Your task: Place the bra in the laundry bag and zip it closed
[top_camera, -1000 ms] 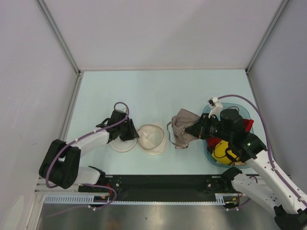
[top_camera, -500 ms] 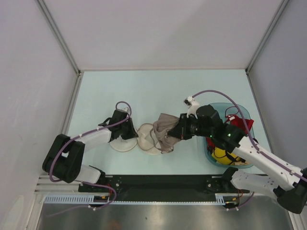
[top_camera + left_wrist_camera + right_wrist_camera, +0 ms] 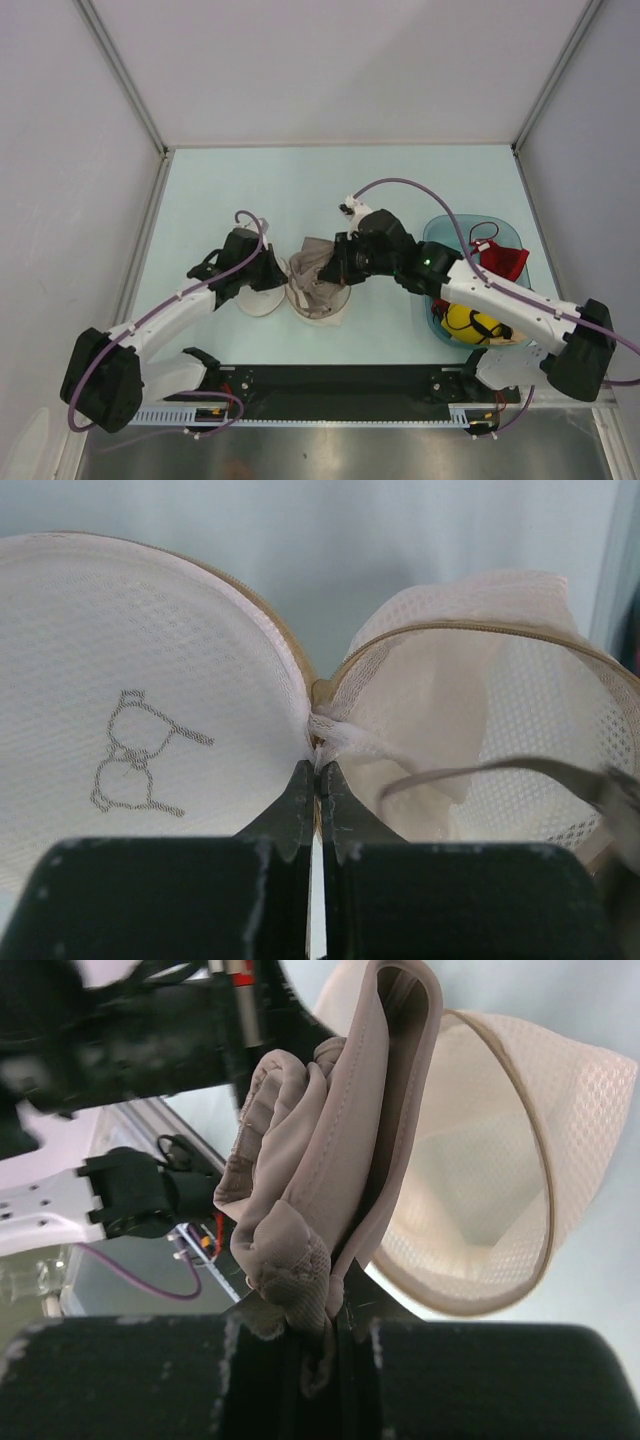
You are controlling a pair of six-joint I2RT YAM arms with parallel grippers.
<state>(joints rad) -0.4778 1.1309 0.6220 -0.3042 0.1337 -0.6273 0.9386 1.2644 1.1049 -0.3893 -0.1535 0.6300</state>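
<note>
The cream-white mesh laundry bag (image 3: 262, 296) lies open in two round halves at the table's middle left. In the left wrist view the logo half (image 3: 140, 730) is on the left and the open half (image 3: 500, 740) on the right. My left gripper (image 3: 275, 277) is shut on the bag's hinge (image 3: 318, 735) between the halves. My right gripper (image 3: 340, 262) is shut on the taupe bra (image 3: 315, 275) and holds it over the open half. In the right wrist view the bra (image 3: 320, 1150) hangs bunched from the jaws beside the bag's rim (image 3: 520, 1160).
A translucent teal basket (image 3: 437, 233) stands at the right, holding a red garment (image 3: 500, 262) and a yellow-and-black garment (image 3: 468, 322). Grey walls enclose the table on three sides. A black rail runs along the near edge.
My right gripper has carried the bra leftward from beside the basket to over the open bag half. The left gripper has stayed at the bag's hinge.
</note>
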